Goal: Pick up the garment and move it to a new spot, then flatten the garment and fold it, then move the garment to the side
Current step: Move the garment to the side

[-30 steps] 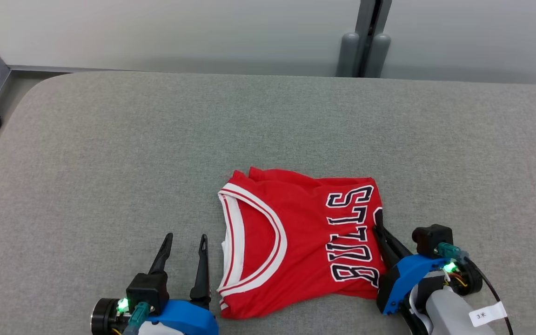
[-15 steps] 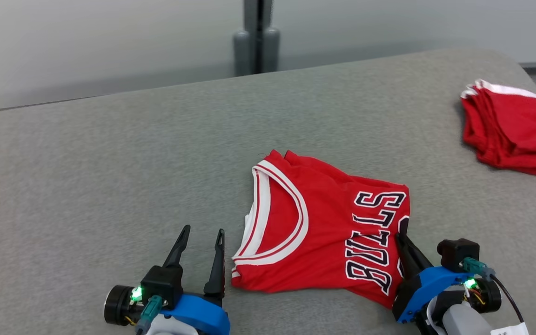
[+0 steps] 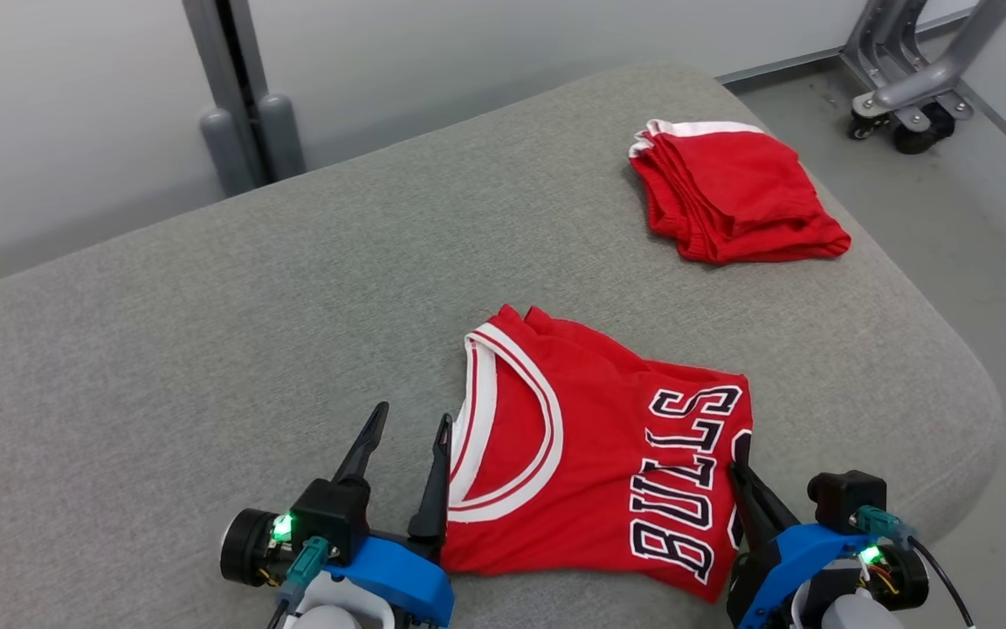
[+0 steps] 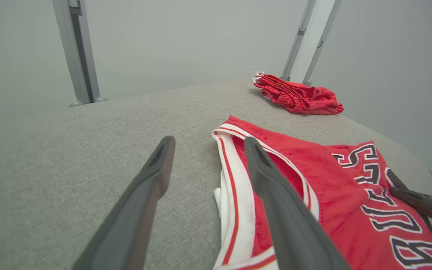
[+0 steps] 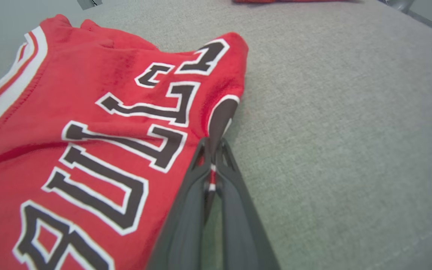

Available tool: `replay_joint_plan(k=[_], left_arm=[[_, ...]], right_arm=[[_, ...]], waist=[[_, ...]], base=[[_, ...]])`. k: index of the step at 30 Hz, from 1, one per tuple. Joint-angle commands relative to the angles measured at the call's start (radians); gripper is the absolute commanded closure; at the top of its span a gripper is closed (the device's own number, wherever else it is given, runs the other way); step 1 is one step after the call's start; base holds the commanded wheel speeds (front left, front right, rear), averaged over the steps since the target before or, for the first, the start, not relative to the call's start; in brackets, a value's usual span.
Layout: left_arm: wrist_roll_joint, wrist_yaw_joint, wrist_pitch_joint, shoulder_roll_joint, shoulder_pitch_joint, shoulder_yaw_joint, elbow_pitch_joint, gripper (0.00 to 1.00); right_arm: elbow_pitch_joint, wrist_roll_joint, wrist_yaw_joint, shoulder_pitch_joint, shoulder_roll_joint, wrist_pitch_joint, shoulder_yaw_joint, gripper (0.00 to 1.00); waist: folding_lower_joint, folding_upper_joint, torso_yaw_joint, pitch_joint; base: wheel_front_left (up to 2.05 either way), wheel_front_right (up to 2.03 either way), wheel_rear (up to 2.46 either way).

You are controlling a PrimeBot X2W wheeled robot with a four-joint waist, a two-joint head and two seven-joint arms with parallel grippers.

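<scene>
Grey padded table (image 3: 206, 349) holds the folded Bulls jersey (image 3: 590, 454) near its front. Right gripper (image 3: 743, 476) pinches the jersey's right edge; left gripper (image 3: 411, 413) gapes wide at the collar. Likely the sideways move is in hand: slide gently, keeping the folds.

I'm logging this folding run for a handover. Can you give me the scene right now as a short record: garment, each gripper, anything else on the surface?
garment: red jersey, folded, BULLS lettering up, lying on the grey padded surface
right gripper: shut, pinching the jersey's edge beside the lettering
left gripper: open, at the collar side; contact unclear
other item: folded red garment near the far right corner, apart from the jersey
task stage: jersey folded, not yet moved aside
</scene>
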Motion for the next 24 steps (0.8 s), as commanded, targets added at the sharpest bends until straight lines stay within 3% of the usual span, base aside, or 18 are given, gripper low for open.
replay_joint_plan(k=[1,14,24], left_arm=[[0.009,-0.002,-0.002,0.001,-0.014,-0.003,0.006,0.0],[0.025,-0.008,-0.002,0.001,-0.037,0.014,0.015,0.0],[0.04,-0.003,-0.002,0.001,-0.054,0.038,0.021,0.0]], right_arm=[[-0.006,0.003,-0.002,0.0,-0.007,0.0,-0.004,1.0],[-0.04,-0.036,-0.001,-0.071,-0.006,0.0,-0.025,1.0],[-0.005,-0.129,-0.001,-0.368,-0.095,0.032,0.018,1.0]], waist=[[0.0,0.0,-0.018,-0.005],[0.0,0.0,-0.005,0.051],[0.0,0.0,0.061,0.099]], base=[[0.0,0.0,0.0],[0.0,0.0,0.0],[0.0,0.0,0.0]])
